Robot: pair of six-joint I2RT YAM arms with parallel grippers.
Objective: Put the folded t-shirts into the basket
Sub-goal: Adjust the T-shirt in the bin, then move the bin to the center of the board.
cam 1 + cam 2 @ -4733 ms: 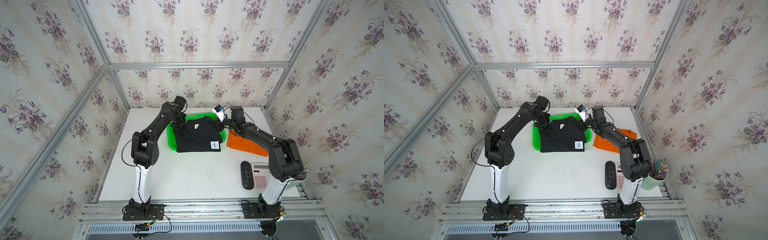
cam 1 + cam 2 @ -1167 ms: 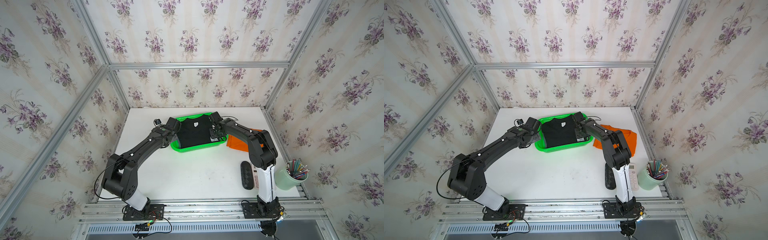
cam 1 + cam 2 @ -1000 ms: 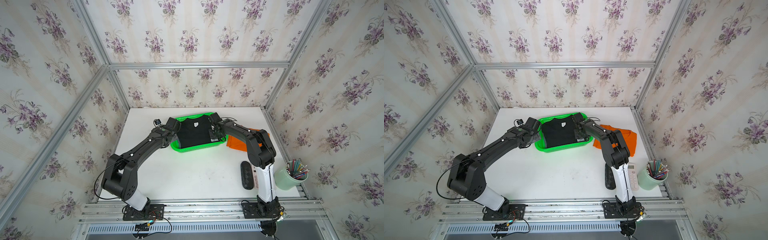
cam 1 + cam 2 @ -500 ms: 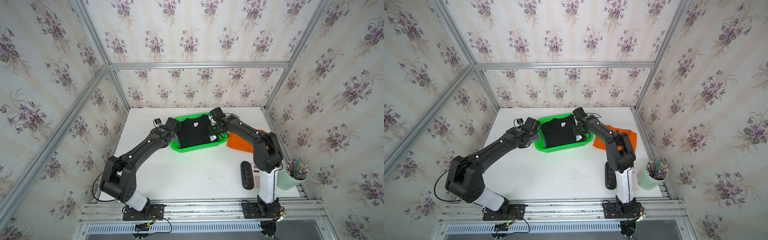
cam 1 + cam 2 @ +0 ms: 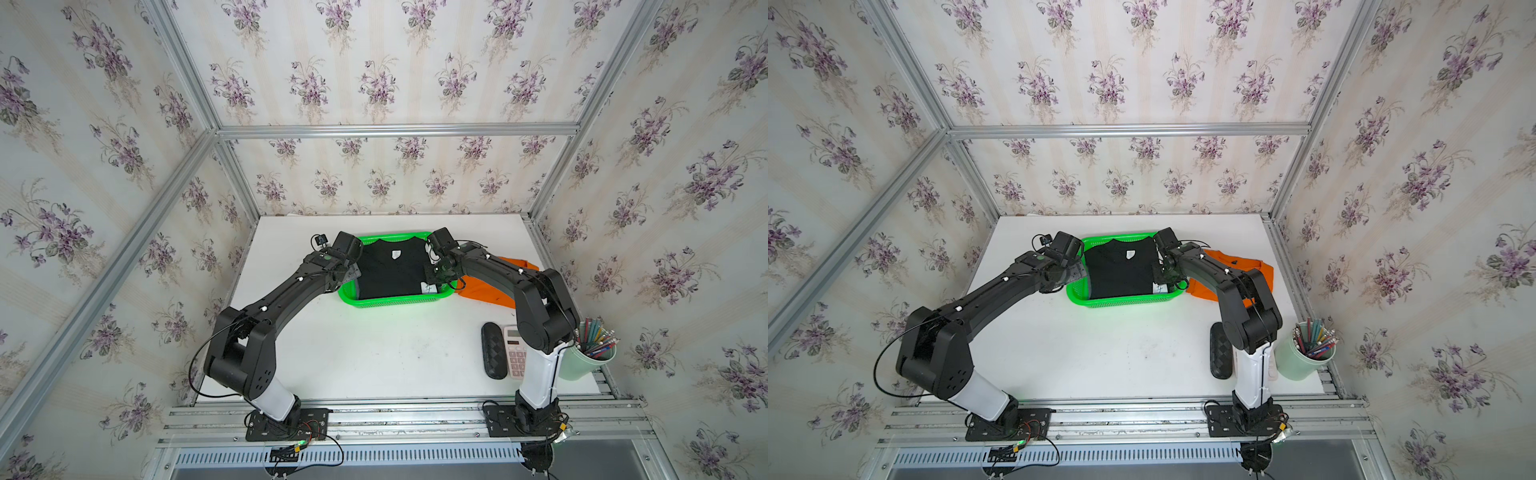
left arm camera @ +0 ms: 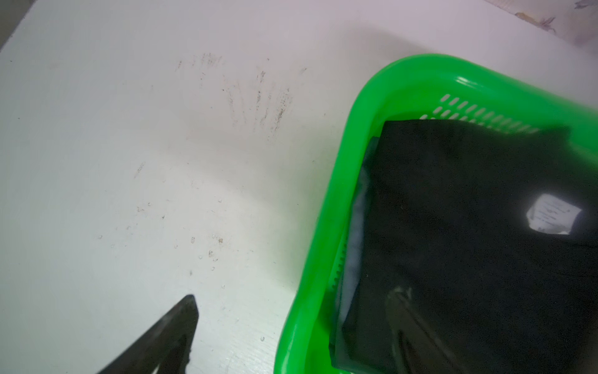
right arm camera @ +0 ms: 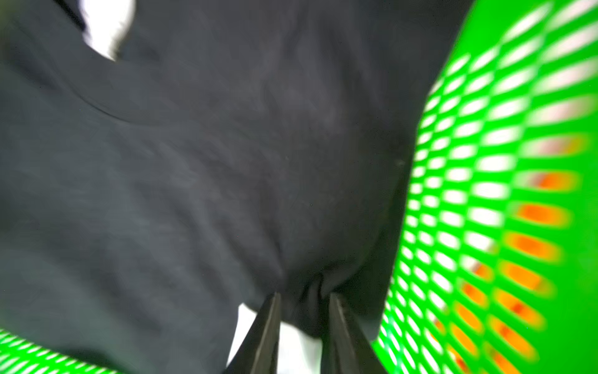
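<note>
Black cloth is bunched right at the tips of the right pincer [image 7: 304, 296]. Its jaws stand a narrow gap apart with a tuck of the black t-shirt [image 7: 194, 162] between them, and whether they are pressing it I cannot tell. The shirt's white patch [image 7: 241, 327] sits just beside those tips, and the mesh wall of the green basket [image 7: 485, 194] rises close alongside.

Now the left pincer [image 6: 296, 296]: spread wide, gripping nothing. One finger [image 6: 181, 320] hangs over the bare table [image 6: 129, 162] and the other over the black cloth, with the basket's wall between them. A strip of grey cloth [image 6: 357, 233] peeks out from under the black t-shirt along that wall.

Out to both top views. The black t-shirt [image 5: 392, 270] [image 5: 1121, 270] lies flat inside the basket [image 5: 395, 300] [image 5: 1125, 302] in the middle of the frame, its white label [image 5: 396, 254] toward the top of the frame and an arm at each side. The orange t-shirt [image 5: 484, 293] [image 5: 1202, 291] lies on the table just to the right of the basket, partly hidden by the right arm. At the lower right of the frame sit a black case [image 5: 494, 351], a calculator [image 5: 515, 353] and a pale green cup [image 5: 582, 370] full of pencils.
</note>
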